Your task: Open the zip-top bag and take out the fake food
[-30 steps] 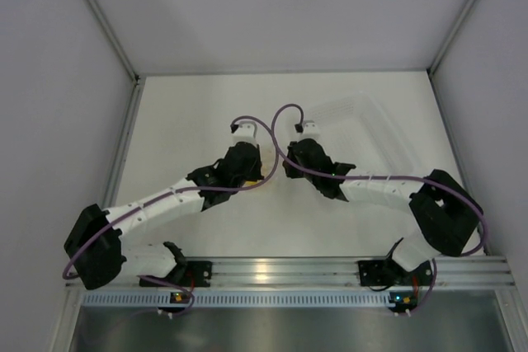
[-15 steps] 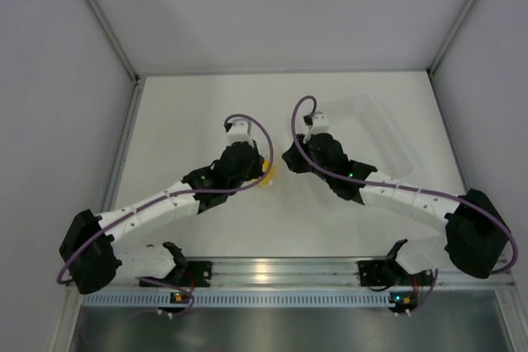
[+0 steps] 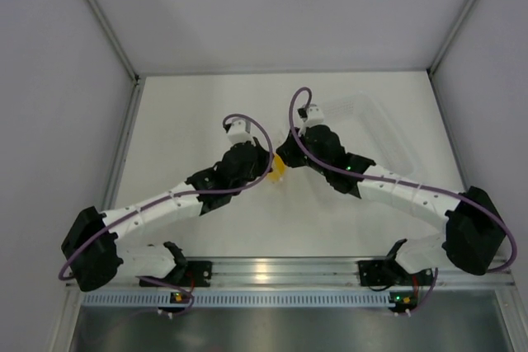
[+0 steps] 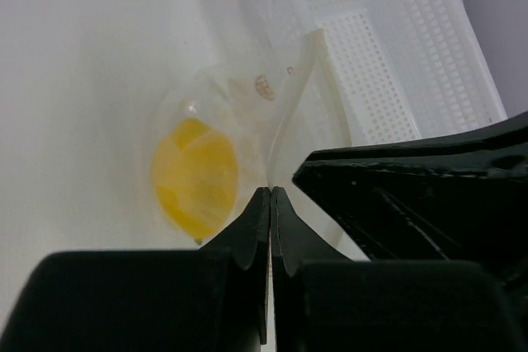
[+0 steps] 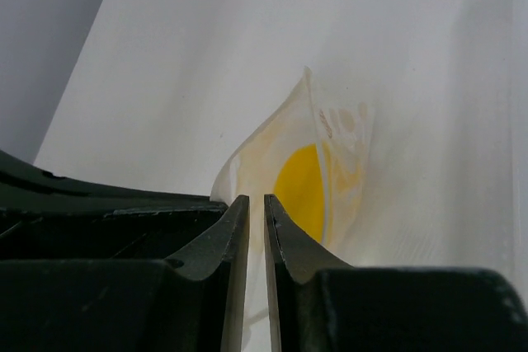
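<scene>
The zip-top bag (image 4: 252, 92) is held by the left claw near the middle of the worktop (image 3: 190, 121). It is just to the left of the clear tray (image 4: 396, 63) with a dotted grid pattern, which is set toward the far right corner. The left claw (image 4: 270, 204) is seen closed, its two black fingers pressed together with a thin edge of the bag's film pinched between them. From the pinch the film is carried up and away in a crinkled sheet.

The right claw (image 5: 256, 212) is likewise drawn almost together, only a narrow slit being left between its fingers, and pale film of the bag is seen behind that slit. The left arm is brought in from the near left corner and the right arm from the right edge. The claws are set close beside each other, each being shown as a dark mass in the other's wrist view.

The fake food (image 4: 195, 175) is seen through the clear plastic as a bright yellow oval, lodged inside the bag close beside the fingertips. Whether the zip seam is parted cannot be told, nor whether the bag's lower end is rested on the worktop or lifted just clear of it. In the top view only a small yellow patch is shown between the two wrists, the rest of the bag being hidden under them
</scene>
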You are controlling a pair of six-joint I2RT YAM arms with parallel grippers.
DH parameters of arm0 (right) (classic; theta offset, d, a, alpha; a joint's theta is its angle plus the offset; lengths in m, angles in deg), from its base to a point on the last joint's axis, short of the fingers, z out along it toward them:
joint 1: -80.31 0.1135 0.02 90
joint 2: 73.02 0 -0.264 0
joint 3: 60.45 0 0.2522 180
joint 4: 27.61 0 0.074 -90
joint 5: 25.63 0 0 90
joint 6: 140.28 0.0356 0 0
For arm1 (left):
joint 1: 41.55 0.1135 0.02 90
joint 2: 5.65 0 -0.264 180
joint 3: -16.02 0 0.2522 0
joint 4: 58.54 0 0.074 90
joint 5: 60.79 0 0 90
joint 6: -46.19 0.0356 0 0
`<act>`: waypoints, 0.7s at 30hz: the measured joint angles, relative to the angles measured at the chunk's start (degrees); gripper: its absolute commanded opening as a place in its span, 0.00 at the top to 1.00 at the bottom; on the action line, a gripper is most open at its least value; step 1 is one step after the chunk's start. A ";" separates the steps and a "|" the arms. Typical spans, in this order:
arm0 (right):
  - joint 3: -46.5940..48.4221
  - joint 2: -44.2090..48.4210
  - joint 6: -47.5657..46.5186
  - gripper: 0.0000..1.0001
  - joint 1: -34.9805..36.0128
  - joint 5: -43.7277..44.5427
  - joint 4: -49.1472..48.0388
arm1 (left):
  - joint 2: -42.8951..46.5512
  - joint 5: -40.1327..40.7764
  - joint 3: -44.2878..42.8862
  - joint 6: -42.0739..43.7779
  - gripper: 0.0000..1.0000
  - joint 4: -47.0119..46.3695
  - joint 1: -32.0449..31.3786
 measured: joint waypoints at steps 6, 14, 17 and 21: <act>1.22 -6.14 -0.09 0.88 0.00 1.46 1.05 | -0.94 -0.44 1.05 -2.60 1.00 -2.71 -0.70; 3.02 -15.80 0.31 0.89 0.00 2.01 0.74 | -0.55 -0.50 7.23 -7.61 1.00 -6.82 -0.70; 4.28 -19.41 0.24 0.94 0.00 2.49 0.98 | 1.88 0.52 11.56 -9.46 1.00 -7.13 -0.70; 6.08 -22.80 -1.20 0.98 0.22 5.03 2.45 | 7.41 2.62 15.28 -9.84 1.00 -7.10 -0.70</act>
